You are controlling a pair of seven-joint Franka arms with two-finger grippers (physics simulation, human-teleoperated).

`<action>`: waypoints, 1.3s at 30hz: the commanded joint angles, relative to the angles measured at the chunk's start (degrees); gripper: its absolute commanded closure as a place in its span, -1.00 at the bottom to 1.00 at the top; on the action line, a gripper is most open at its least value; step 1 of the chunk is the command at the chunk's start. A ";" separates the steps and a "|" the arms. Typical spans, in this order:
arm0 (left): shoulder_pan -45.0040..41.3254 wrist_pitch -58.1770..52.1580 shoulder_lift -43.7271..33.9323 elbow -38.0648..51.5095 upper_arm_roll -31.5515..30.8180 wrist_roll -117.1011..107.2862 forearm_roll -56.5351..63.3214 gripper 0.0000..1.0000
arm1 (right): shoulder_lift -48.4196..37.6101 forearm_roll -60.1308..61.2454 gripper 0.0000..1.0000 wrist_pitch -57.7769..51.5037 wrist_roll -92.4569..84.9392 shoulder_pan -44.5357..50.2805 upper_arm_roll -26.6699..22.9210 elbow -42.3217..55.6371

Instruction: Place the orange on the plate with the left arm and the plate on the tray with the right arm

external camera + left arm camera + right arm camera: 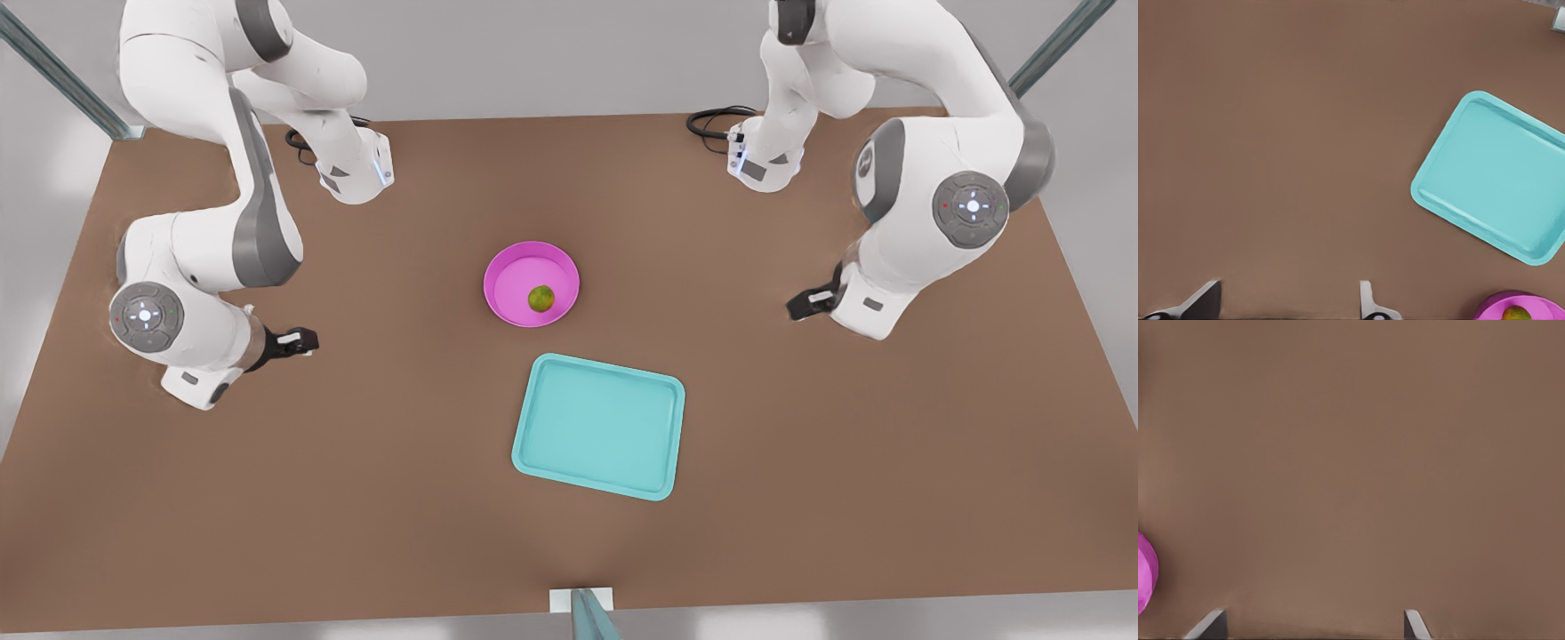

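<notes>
The orange [541, 299] lies inside the pink plate [511, 276], toward the side of it on the front view's right. The plate rests on the table just behind the turquoise tray [597, 425], apart from it. My left gripper [803, 306] hangs at the front view's right, open and holding nothing, well away from the plate. Its fingers [1205, 301] frame bare table in the left wrist view, with the tray [1495, 177], the plate [1491, 308] and the orange [1516, 313] off to one side. My right gripper [300, 340] waits open at the front view's left, with the plate's rim [1145, 573] showing in its view.
The brown table [373, 498] has open room around the tray and plate. Both arm bases [356, 169] stand at the far edge with black cables [711, 120] beside them. A small white block [582, 600] sits at the near edge.
</notes>
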 commanded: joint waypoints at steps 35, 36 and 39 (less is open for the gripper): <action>40.71 -2.10 -10.81 -5.19 -44.42 8.89 16.01 -1.00 | 4.18 36.40 -1.00 63.36 29.84 22.53 5.46 -47.54; 40.71 -2.10 -10.72 -5.28 -44.34 8.89 16.10 -1.00 | 4.26 36.40 -1.00 63.45 29.84 22.53 5.46 -47.63; 40.71 -3.42 -10.99 -5.28 -44.34 8.97 16.10 -1.00 | 4.44 36.49 -1.00 63.36 29.84 22.53 5.46 -47.54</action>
